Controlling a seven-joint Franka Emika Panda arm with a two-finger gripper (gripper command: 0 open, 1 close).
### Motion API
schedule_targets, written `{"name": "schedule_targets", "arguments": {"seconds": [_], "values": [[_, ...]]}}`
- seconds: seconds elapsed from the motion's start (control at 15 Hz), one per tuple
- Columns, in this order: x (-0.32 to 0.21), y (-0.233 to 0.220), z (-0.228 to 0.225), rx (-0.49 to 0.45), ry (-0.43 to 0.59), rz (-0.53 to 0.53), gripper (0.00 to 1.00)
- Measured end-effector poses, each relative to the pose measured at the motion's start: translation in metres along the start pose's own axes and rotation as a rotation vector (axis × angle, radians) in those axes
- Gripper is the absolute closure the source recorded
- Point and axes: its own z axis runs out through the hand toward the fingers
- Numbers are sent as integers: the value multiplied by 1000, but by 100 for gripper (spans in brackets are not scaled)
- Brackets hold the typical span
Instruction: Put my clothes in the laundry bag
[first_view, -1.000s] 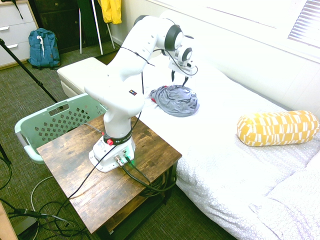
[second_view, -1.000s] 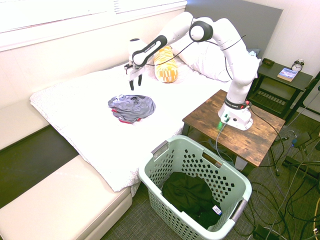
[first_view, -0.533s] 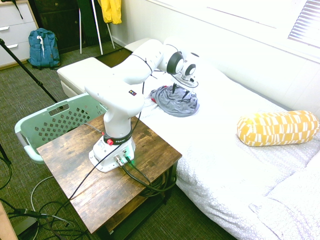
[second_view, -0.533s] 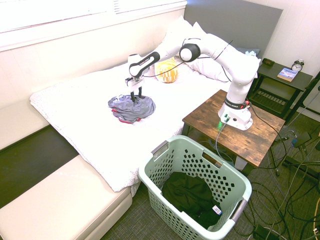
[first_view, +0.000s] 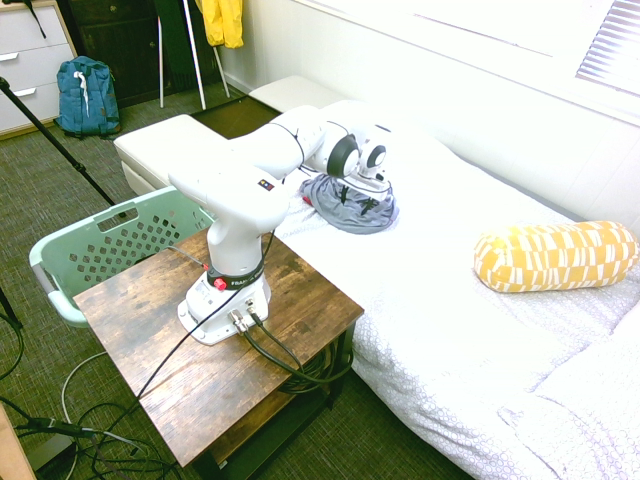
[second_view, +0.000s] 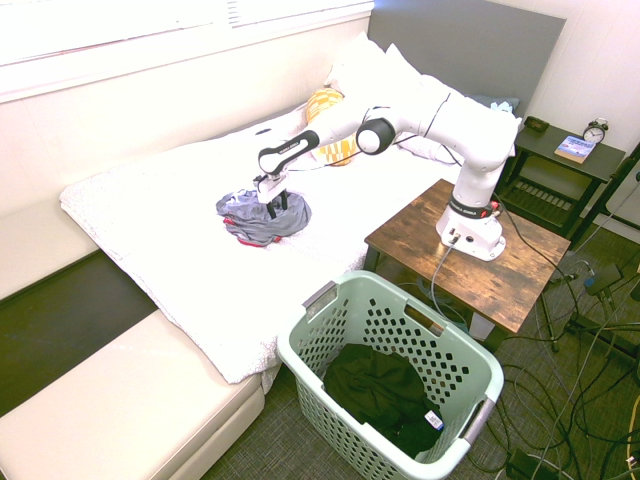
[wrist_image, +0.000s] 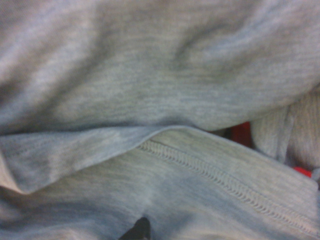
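Wrist view is filling up edge to edge with the clothes (wrist_image: 165, 100) — soft grey-blue knit, folds overlapping, a stitched hem running diagonally, and a small red bit peeking out between layers near one side. It's all a bit soft-focus, so the weave is barely showing.

From the second exterior view, the clothes (second_view: 262, 217) are lying in a crumpled heap on the white bed (second_view: 190, 260), just across from the wooden table (second_view: 480, 265). The gripper (second_view: 273, 208) is pointing steeply down with its fingers spread wide, tips sinking into the top of the heap, nothing pinched between them.

The basket (second_view: 392, 372) is sitting on the floor beside the long side of the bed, well apart from the heap, with a dark garment already lying in the bottom.

In the first exterior view the arm's own elbow is covering part of the clothes (first_view: 352, 208), and the gripper (first_view: 370, 204) is mostly hidden behind the wrist — only dark finger tips are showing against the fabric. The basket (first_view: 105, 245) there is partly blocked by the table and cut by the tripod leg.
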Motion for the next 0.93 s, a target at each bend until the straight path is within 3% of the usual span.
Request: {"name": "schedule_targets", "arguments": {"seconds": [0.2, 0.27, 0.93], "values": [[-4, 4, 13, -28, -12, -4, 0], [-5, 5, 17, -34, -15, -5, 100], [-12, 2, 24, -52, -17, -23, 100]]}}
